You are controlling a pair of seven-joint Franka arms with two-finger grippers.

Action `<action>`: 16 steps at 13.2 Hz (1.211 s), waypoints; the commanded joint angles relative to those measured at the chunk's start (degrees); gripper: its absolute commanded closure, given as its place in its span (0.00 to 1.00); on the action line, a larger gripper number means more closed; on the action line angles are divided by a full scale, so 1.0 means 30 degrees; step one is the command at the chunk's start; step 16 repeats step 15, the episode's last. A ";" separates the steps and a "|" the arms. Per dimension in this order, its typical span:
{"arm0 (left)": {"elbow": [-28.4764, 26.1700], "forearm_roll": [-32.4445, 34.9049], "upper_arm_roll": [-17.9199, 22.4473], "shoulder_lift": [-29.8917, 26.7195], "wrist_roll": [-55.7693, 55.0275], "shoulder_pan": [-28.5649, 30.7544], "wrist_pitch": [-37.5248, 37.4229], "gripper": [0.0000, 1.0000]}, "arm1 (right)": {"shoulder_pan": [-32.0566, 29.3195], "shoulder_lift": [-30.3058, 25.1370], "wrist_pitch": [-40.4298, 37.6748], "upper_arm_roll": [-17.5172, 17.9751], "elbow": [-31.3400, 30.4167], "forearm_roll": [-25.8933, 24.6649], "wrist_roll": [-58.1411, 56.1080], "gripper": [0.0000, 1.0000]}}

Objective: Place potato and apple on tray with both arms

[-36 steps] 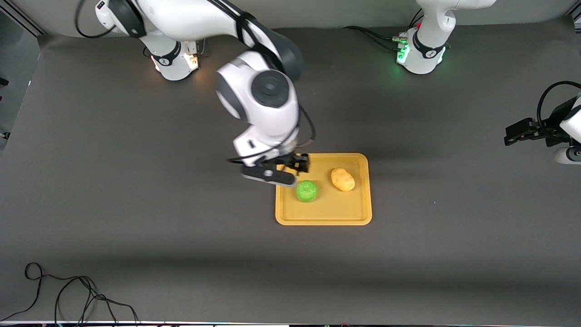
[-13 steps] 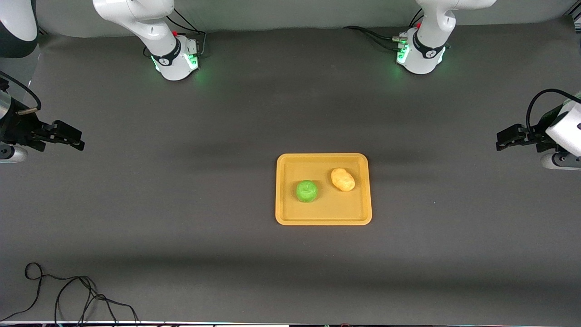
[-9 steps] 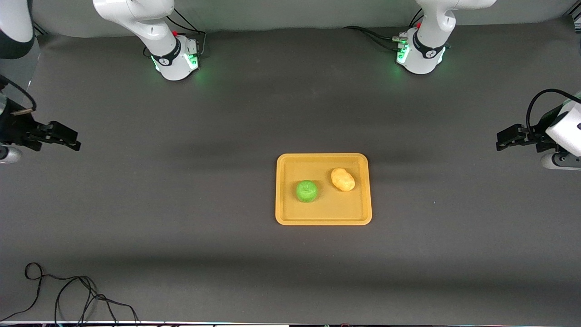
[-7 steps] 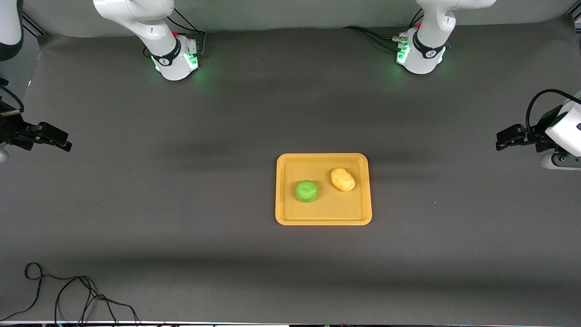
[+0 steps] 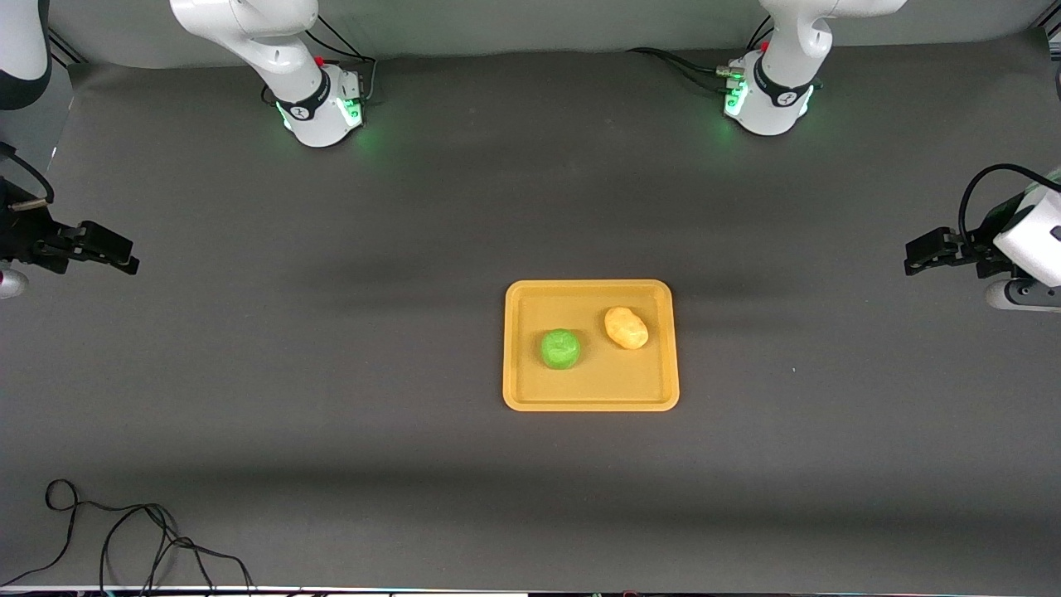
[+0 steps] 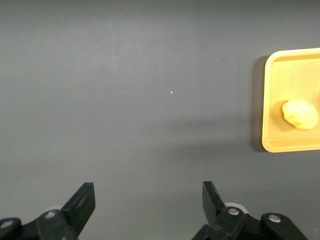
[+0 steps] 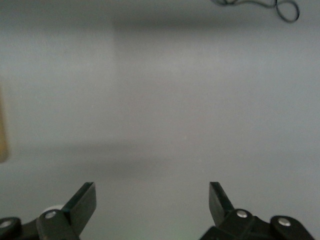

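The yellow-orange tray (image 5: 590,396) lies mid-table. The green apple (image 5: 560,348) and the yellow-tan potato (image 5: 626,327) rest side by side on it, the potato toward the left arm's end. The potato (image 6: 300,113) and tray rim (image 6: 265,100) also show in the left wrist view. My left gripper (image 5: 912,259) (image 6: 148,192) is open and empty over the left arm's end of the table. My right gripper (image 5: 124,253) (image 7: 151,194) is open and empty over the right arm's end. A sliver of the tray (image 7: 2,135) shows in the right wrist view.
A loose black cable (image 5: 124,539) lies at the table's near corner at the right arm's end; it also shows in the right wrist view (image 7: 265,5). The two arm bases (image 5: 319,108) (image 5: 767,104) stand along the table's edge farthest from the front camera.
The right arm has left the tray and drawn back to its end of the table, where its gripper drifts slightly. The apple stays on the tray. The left gripper has shifted only slightly.
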 commanded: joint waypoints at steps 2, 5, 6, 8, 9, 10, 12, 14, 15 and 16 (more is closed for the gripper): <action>-0.0353 0.0205 0.0090 -0.0351 -0.0057 -0.0170 0.0244 0.05 | 0.0023 -0.0233 -0.0736 -0.0146 0.0009 0.0613 -0.0090 0.00; -0.0353 0.0205 0.0090 -0.0351 -0.0057 -0.0199 0.0244 0.05 | -0.0006 -0.0116 -0.0736 -0.0176 0.0185 0.0935 -0.0002 0.00; -0.0353 0.0205 0.0090 -0.0351 -0.0057 -0.0199 0.0244 0.05 | 0.0022 -0.0086 -0.0736 -0.0147 0.0215 0.0936 0.0027 0.00; -0.0353 0.0205 0.0090 -0.0351 -0.0057 -0.0199 0.0244 0.06 | 0.0023 -0.0057 -0.0736 -0.0117 0.0244 0.0936 -0.0002 0.00; -0.0353 0.0205 0.0090 -0.0351 -0.0057 -0.0199 0.0244 0.06 | 0.0023 -0.0057 -0.0736 -0.0146 0.0244 0.0936 -0.0002 0.00; -0.0353 0.0205 0.0090 -0.0351 -0.0057 -0.0199 0.0244 0.06 | 0.0023 -0.0057 -0.0707 -0.0118 0.0302 0.0936 -0.0031 0.00; -0.0353 0.0205 0.0090 -0.0351 -0.0057 -0.0199 0.0244 0.06 | 0.0023 -0.0028 -0.0736 -0.0147 0.0420 0.0936 -0.0061 0.00; -0.0353 0.0205 0.0090 -0.0351 -0.0057 -0.0199 0.0244 0.06 | 0.0023 -0.0028 -0.0736 -0.0118 0.0449 0.0936 -0.0061 0.00; -0.0353 0.0205 0.0090 -0.0351 -0.0057 -0.0199 0.0244 0.06 | 0.0023 -0.0028 -0.0736 -0.0146 0.0449 0.0936 -0.0119 0.00; -0.0353 0.0205 0.0090 -0.0351 -0.0057 -0.0199 0.0244 0.06 | 0.0023 -0.0028 -0.0736 -0.0146 0.0449 0.0936 -0.0119 0.00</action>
